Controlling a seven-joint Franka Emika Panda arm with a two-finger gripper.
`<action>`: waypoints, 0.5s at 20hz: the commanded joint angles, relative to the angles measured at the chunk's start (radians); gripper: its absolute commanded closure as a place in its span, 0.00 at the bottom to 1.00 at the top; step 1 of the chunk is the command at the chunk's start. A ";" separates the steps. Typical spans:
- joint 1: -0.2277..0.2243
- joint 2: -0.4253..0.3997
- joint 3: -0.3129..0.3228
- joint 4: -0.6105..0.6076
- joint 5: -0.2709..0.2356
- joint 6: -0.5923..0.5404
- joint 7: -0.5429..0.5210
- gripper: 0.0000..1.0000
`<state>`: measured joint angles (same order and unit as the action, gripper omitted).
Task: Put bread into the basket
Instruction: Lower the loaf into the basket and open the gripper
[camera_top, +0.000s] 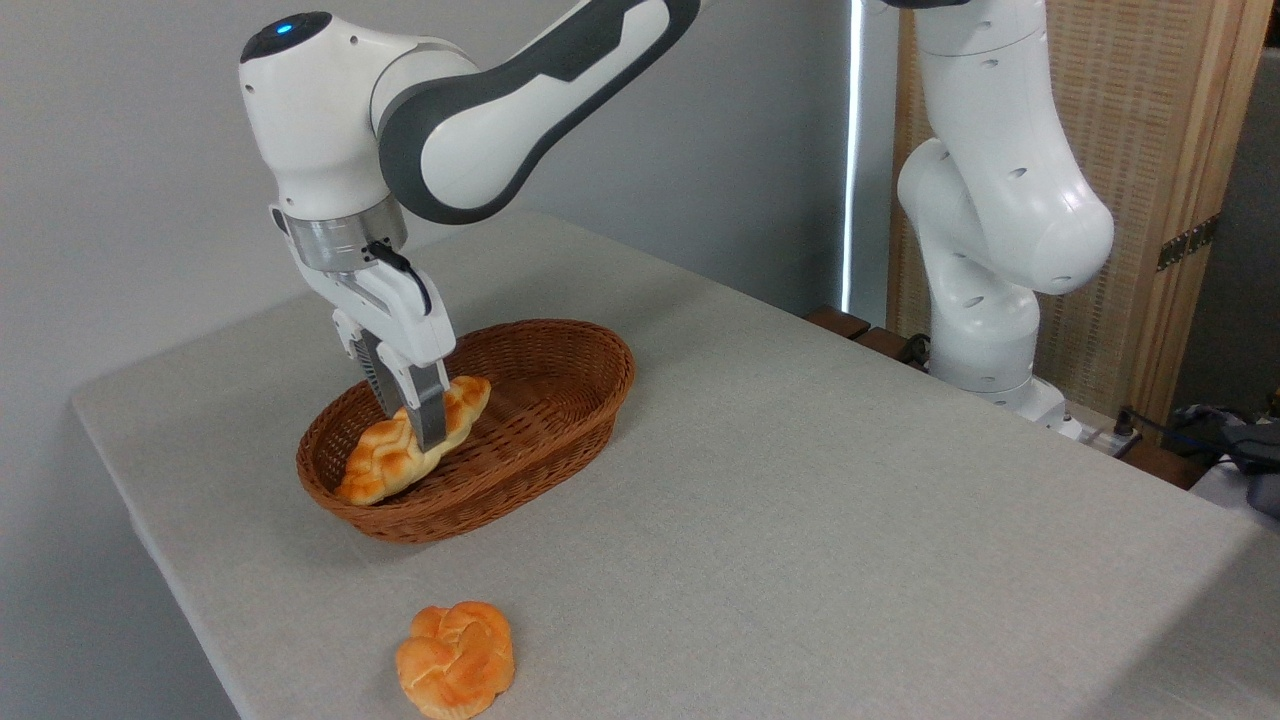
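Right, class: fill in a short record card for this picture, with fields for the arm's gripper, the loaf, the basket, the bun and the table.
gripper: pointing down into the basket, fingers on either side of the braided loaf's middle
braided loaf: inside the basket at its left end, tilted
basket: oval brown wicker, on the table
round bun: on the cloth in front of the basket, untouched
table: covered in grey cloth
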<state>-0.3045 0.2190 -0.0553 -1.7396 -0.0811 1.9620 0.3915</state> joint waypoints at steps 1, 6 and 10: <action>0.001 -0.015 0.002 0.014 0.041 -0.052 0.000 0.00; 0.001 -0.015 0.002 0.014 0.043 -0.060 0.000 0.00; 0.001 -0.020 0.000 0.043 0.040 -0.158 0.000 0.00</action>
<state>-0.3045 0.2154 -0.0553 -1.7300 -0.0504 1.9065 0.3915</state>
